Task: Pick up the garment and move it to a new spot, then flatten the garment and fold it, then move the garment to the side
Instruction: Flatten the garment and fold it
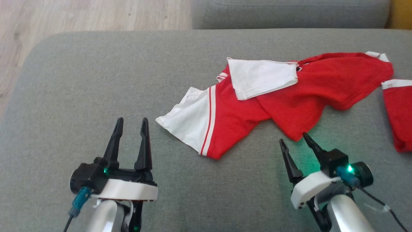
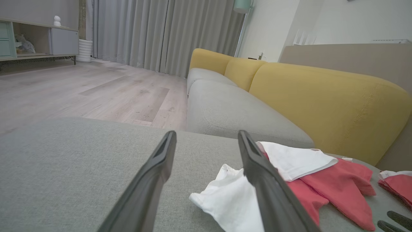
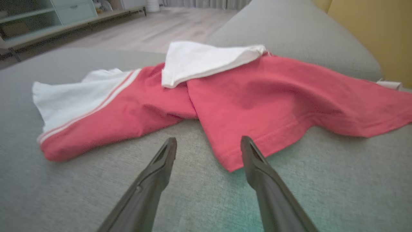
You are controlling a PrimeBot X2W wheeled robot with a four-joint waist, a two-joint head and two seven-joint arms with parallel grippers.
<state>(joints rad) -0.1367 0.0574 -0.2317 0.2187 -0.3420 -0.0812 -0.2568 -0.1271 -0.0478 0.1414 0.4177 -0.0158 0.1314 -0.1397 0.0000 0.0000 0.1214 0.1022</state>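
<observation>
I'm judging nothing done yet: the garment [image 1: 289, 93] is lying crumpled on the grey woven sofa cushion [image 1: 96, 80], one white sleeve [image 1: 260, 77] flopping over its soft red knit. My left pincer [image 1: 132, 120] and right pincer [image 1: 293, 138] are both hanging released and empty, so lifting, flattening and folding are all waiting.

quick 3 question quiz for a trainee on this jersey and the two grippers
1. True or false: the right gripper is shut on the red jersey.
2. Which gripper is nearer the jersey's pointed lower corner? A) left gripper B) right gripper
3. Fill in: one white sleeve lies flopped over the ____ body of the jersey.

Key: 1 false, both grippers are open and hold nothing; 2 B; 3 red.
</observation>
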